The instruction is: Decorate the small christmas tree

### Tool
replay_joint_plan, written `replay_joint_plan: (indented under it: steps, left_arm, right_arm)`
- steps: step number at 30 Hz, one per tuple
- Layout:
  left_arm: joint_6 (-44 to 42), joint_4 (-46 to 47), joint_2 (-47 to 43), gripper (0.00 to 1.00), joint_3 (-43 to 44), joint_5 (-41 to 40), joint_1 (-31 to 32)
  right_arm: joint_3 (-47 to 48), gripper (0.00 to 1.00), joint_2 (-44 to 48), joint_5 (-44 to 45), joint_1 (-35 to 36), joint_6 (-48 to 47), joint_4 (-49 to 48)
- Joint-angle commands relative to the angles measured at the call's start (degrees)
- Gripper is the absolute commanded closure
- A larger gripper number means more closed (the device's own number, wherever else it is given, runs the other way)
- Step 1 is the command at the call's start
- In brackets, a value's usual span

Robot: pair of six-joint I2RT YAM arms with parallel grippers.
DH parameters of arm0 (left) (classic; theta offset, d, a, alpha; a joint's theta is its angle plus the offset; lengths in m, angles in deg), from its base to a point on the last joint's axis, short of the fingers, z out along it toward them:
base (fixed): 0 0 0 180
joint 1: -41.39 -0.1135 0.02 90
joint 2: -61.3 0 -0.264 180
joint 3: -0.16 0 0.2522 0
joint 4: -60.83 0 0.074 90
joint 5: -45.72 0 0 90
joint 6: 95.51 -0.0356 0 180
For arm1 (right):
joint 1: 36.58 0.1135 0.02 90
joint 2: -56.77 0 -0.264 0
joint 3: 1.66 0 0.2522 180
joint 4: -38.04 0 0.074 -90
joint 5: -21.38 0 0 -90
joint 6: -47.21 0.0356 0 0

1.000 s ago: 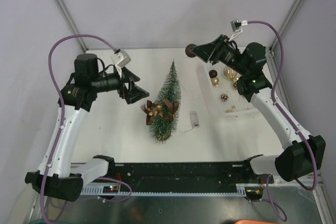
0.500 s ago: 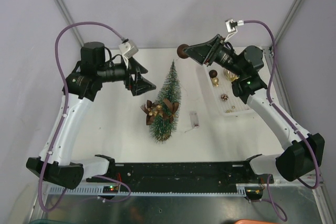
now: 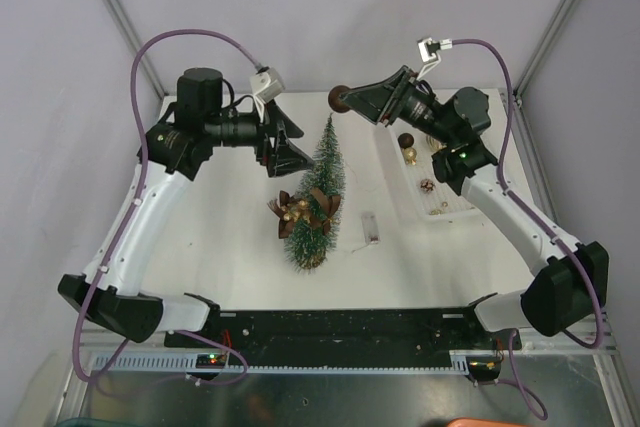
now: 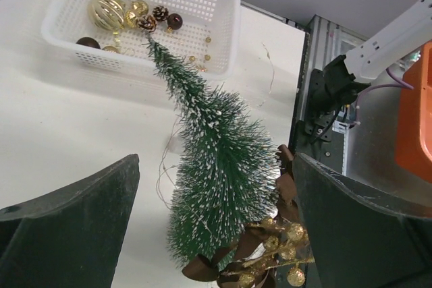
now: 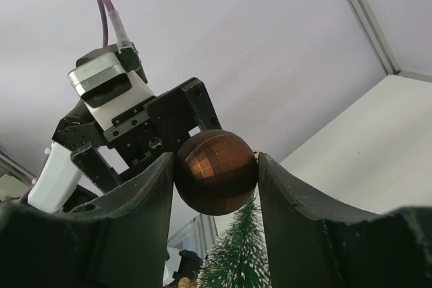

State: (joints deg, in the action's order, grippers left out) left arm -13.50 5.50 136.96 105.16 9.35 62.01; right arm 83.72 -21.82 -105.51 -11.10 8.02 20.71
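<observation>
Top external view: small christmas tree (image 3: 318,187) at frame centre. Right gripper (image 3: 350,99) clamps a brown bauble (image 3: 341,98) just upper right of the tip; left gripper (image 3: 290,152) gapes wide beside the upper boughs. Risk: either arm tipping the slim tree, or the bauble slipping. Open table lies left; white basket (image 3: 452,215) crowds the right.

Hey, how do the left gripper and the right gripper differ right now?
The left gripper is wide open and empty; the right gripper is shut on a brown bauble. The left gripper sits beside the upper half of the small christmas tree, with the tree in line with its gap, while the right gripper is up near the tree's tip. Both point inward toward the tree.
</observation>
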Motion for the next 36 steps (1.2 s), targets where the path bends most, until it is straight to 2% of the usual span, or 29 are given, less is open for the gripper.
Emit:
replay_joint_plan:
  steps: [1,13,22,36]
  left_arm:
    - [1.35,1.33,0.39,0.0,1.97,1.68,1.38]
    - [-0.13,1.86,0.76,0.0,-0.24,-0.08,1.91]
    - [-0.47,2.35,0.34,0.1,-1.35,0.03,1.97]
    - [-1.85,2.62,-0.15,0.22,-3.52,-0.79,2.07]
  right_arm:
    - [3.25,0.62,-0.9,-0.02,1.16,0.71,-3.78]
    - [3.44,0.64,-0.53,0.08,2.17,-1.21,-0.72]
    - [3.05,0.65,0.87,0.52,2.3,-4.11,3.75]
    - [1.01,0.66,3.64,0.11,1.52,-3.32,4.01]
